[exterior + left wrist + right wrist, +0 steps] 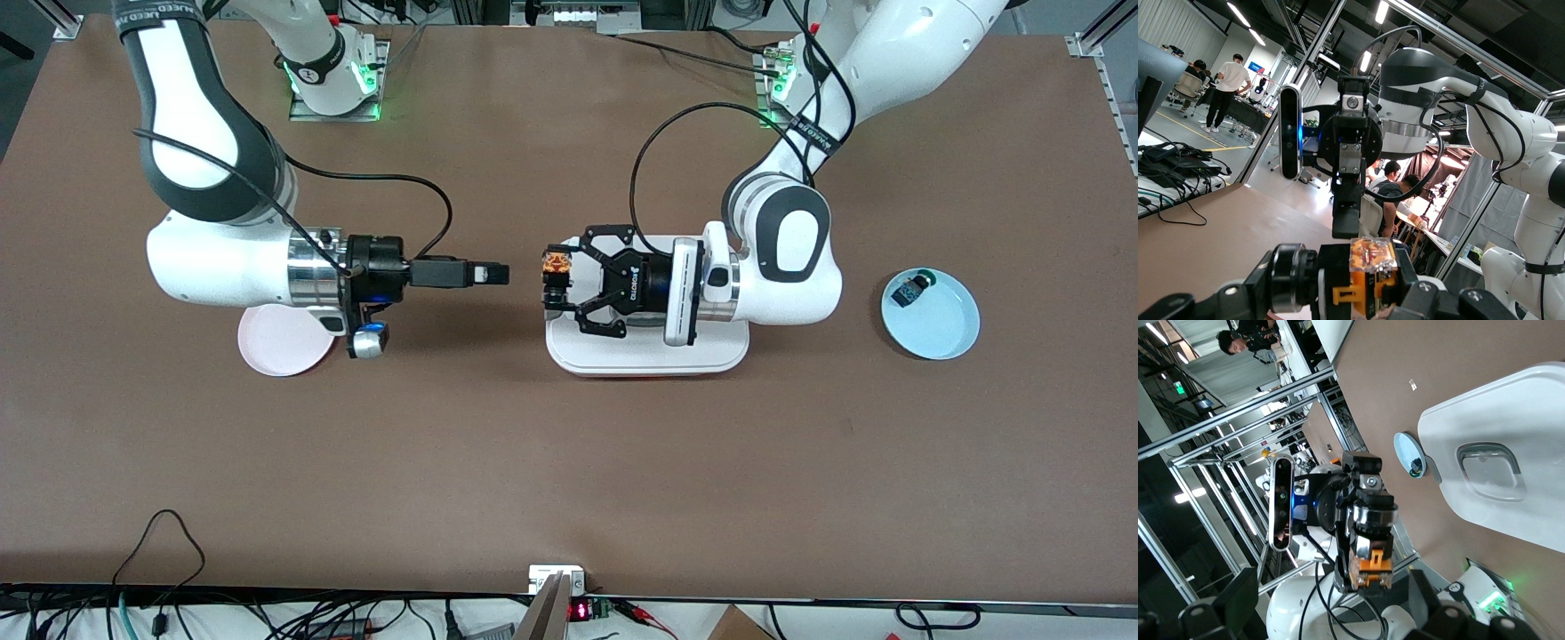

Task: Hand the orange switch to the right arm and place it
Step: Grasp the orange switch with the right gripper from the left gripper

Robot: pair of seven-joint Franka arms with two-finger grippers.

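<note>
The bare brown table [569, 462] is recorded nearest the front camera. Farther up that view, at mid-table, the white tray [711, 356] is noted, with the left gripper [553, 282] held horizontally above its edge toward the right arm's end. Its linkage fingers are clamped on the orange switch [556, 263], which is carried clear of the table. The right gripper [503, 275] is presented level with it, over bare table, near but apart; its slim fingers are parted and nothing is held. A pink plate [277, 342] is partly covered by the right arm [222, 258], and a pale blue plate [942, 329] carrying a small blue-and-green part [909, 292] is seen toward the left arm's end. The switch is judged light, rigid and hard-shelled, small enough to slip or twist under an off-centre pinch; the exposed end projecting past the left fingers is judged the proper place to be taken, across its flat sides. In the left wrist view the translucent orange cap and the yellow tab beneath it are shown close up, detail lost from the front. In the right wrist view the switch is seen head-on, confirming alignment, and a recess in the tray is revealed.
</note>
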